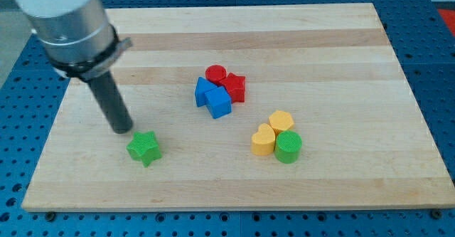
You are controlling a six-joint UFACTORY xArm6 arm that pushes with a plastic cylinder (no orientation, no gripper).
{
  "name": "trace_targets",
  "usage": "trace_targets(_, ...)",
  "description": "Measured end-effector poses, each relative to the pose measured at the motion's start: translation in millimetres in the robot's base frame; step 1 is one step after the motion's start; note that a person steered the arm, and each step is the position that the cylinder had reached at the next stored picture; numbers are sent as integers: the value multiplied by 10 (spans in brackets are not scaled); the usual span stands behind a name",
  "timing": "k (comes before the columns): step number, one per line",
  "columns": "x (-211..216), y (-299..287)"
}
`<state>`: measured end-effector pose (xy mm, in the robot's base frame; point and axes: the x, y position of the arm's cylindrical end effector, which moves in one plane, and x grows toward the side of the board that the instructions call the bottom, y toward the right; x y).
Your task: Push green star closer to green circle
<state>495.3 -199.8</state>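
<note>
The green star (pixel 145 148) lies on the wooden board (pixel 341 187) at the view's lower left. The green circle (pixel 288 146) stands at the view's lower right of centre, far to the right of the star. My tip (pixel 122 129) rests on the board just up and to the left of the green star, a small gap between them. The dark rod rises from the tip to the grey arm at the view's top left.
Two yellow blocks, a heart (pixel 263 140) and a rounded one (pixel 281 122), touch the green circle on its left and top. A cluster in the middle holds a red circle (pixel 215 73), a red star (pixel 234 87) and two blue blocks (pixel 213 97).
</note>
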Motion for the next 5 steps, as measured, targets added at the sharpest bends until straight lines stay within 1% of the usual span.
trace_targets(1,129,-320)
trace_targets(2,323,-231)
trace_targets(4,465,1151)
trace_targets(5,467,1277)
